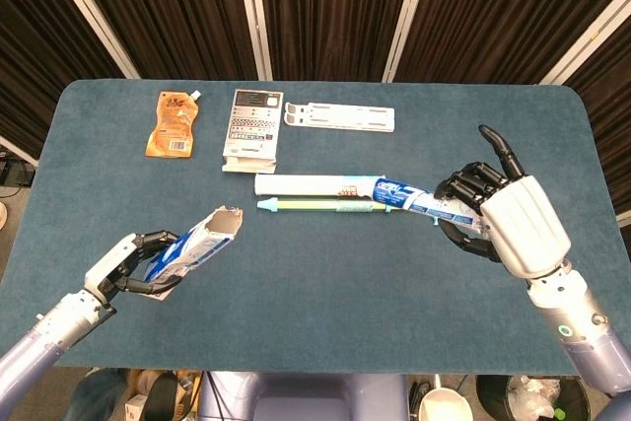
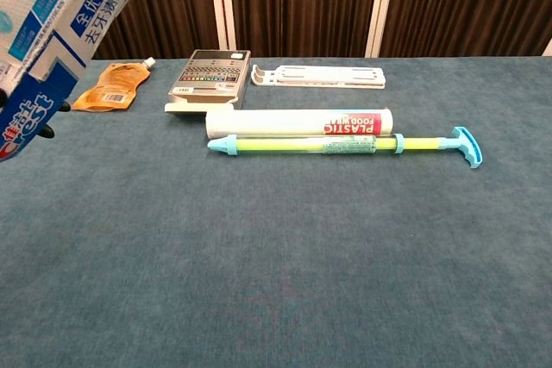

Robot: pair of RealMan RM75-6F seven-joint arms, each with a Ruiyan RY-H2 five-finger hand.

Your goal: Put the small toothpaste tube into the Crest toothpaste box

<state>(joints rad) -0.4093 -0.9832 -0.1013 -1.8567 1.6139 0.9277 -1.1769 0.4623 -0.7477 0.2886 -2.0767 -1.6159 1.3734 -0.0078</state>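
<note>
Small blue-and-white toothpaste tube [image 1: 414,200] held in our right hand [image 1: 503,219], cap leading; left hand [image 1: 128,268] grips blue-and-white Crest box [image 1: 192,248]. We line the cap up with the open end first.

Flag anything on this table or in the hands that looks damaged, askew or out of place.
Only the Crest box in the left hand: its open end looks crumpled and ragged. The right hand holds the small toothpaste tube in the air; the rest lies tidy.

Matt blue cloth table [image 1: 325,283], glossy cardboard Crest box [image 1: 197,244], shiny orange foil pouch [image 1: 174,124]
</note>
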